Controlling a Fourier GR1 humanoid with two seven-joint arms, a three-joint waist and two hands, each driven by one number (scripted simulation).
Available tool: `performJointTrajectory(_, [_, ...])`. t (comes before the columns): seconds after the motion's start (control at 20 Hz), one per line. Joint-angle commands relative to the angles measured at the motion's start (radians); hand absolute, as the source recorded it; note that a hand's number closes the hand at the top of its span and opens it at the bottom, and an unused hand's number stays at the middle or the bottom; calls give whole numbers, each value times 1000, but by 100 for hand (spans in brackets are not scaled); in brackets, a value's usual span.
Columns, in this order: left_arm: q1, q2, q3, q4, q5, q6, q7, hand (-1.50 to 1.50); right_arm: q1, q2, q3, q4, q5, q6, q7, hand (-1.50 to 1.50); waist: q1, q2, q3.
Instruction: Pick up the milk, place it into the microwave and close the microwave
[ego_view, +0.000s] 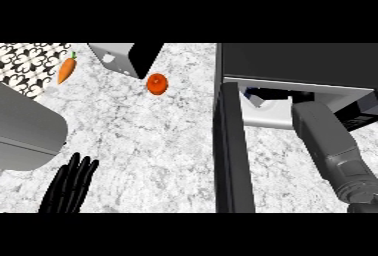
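Marble counter (162, 145), left hand (70, 187) straight-fingered at lower left, right hand (301, 96) inside open microwave (295, 62), its state unclear.

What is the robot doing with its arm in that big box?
The robot's right arm reaches into the microwave, whose door stands wide open. Its right hand is hidden inside, near a white and blue shape that may be the milk. The left hand rests open at the counter's lower left. A carrot and a round red fruit lie on the counter.
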Motion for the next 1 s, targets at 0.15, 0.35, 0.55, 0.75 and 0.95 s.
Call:
performJointTrajectory(0.15, [14, 1, -57, 52, -45, -3, -10, -150, 21, 12, -28, 45, -21, 56, -83, -150, -26, -13, -2])
performJointTrajectory(0.35, [-41, -13, -78, 117, -47, -9, -4, -150, 62, 45, -39, 60, -41, 151, -136, -150, -46, -16, -2])
performJointTrajectory(0.55, [-121, 5, -44, 179, -11, -40, 15, -150, 121, 70, -50, 53, -59, 205, -212, -150, -64, -23, -3])
performJointTrajectory(0.75, [-113, 54, -97, 153, -25, -95, 54, -150, 150, 75, -46, 40, -68, 261, -217, -150, -77, -33, -4])
performJointTrajectory(0.95, [-191, 35, -160, 223, -75, -103, 79, 150, 222, 87, -30, 1, -68, 285, -275, -150, -93, -38, -5])
